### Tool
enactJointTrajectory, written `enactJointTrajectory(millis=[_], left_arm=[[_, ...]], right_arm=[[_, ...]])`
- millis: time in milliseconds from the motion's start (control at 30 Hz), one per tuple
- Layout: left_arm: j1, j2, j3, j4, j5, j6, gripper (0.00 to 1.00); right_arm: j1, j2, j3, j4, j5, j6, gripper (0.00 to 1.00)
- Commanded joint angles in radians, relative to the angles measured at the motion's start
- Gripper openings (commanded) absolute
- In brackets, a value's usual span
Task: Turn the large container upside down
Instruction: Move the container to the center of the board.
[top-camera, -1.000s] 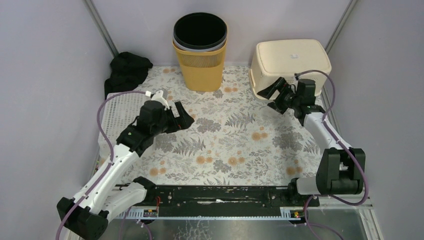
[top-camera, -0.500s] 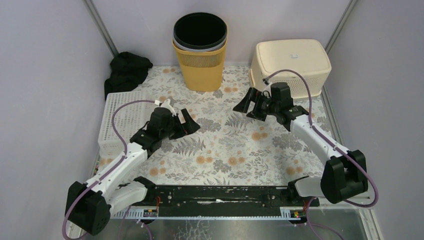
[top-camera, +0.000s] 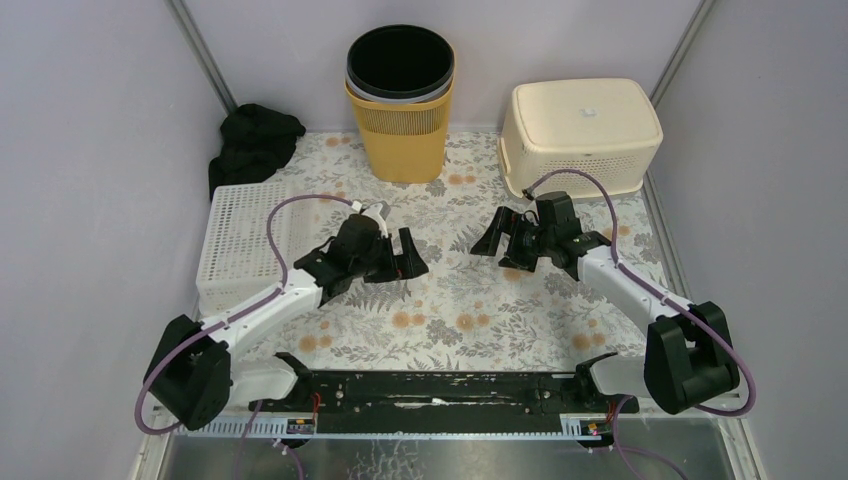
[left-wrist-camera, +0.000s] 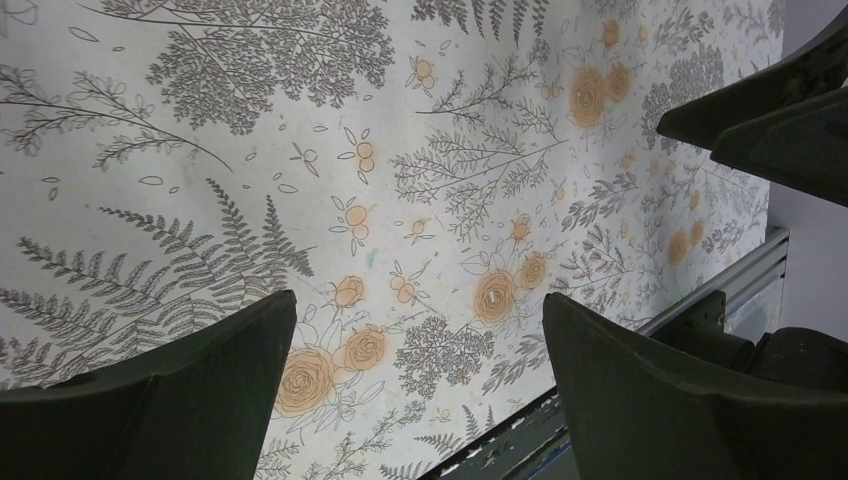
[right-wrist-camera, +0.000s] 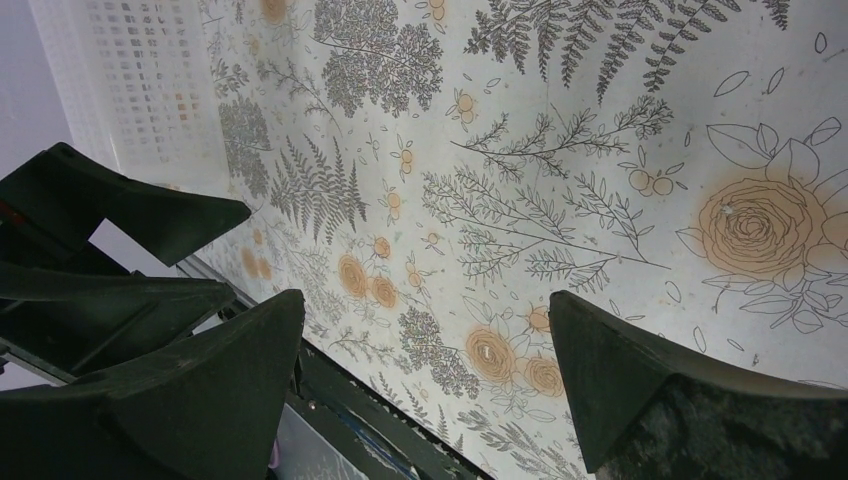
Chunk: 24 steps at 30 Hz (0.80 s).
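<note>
The large container (top-camera: 582, 135), a cream plastic basket, stands at the back right with its solid base facing up and its slotted rim on the mat. My right gripper (top-camera: 495, 236) hovers open over the middle of the flowered mat, well clear of the container and pointing left. My left gripper (top-camera: 407, 256) is open too, just left of centre, pointing right toward the other one. The left wrist view shows only mat between the open left gripper (left-wrist-camera: 420, 340). Nothing but mat lies between the open right gripper (right-wrist-camera: 425, 340) either.
A yellow bin (top-camera: 400, 130) with black bins nested in it stands at the back centre. A white lattice basket (top-camera: 240, 240) lies along the left edge, with a black cloth (top-camera: 255, 140) behind it. The black base rail (top-camera: 430, 385) runs along the near edge.
The right gripper has drawn away from the cream container, left and nearer, to the middle. The left gripper has swung right from beside the white basket toward the centre. Both stayed open.
</note>
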Motion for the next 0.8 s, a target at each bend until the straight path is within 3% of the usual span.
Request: enactJointTrajectory(millis=[0,767], left_arm=[[-0.018,0.010,0.037,0.060,0.005,0.021,1.00],[-0.036,-0.120,0.008,0.067,-0.051,-0.090,1.00]], right_arm=[[0.008,-0.029,-0.001,0.024,-0.008,-0.012,1.00],[0.009,-0.040,-0.101,0.083,-0.041,0.007,1.00]])
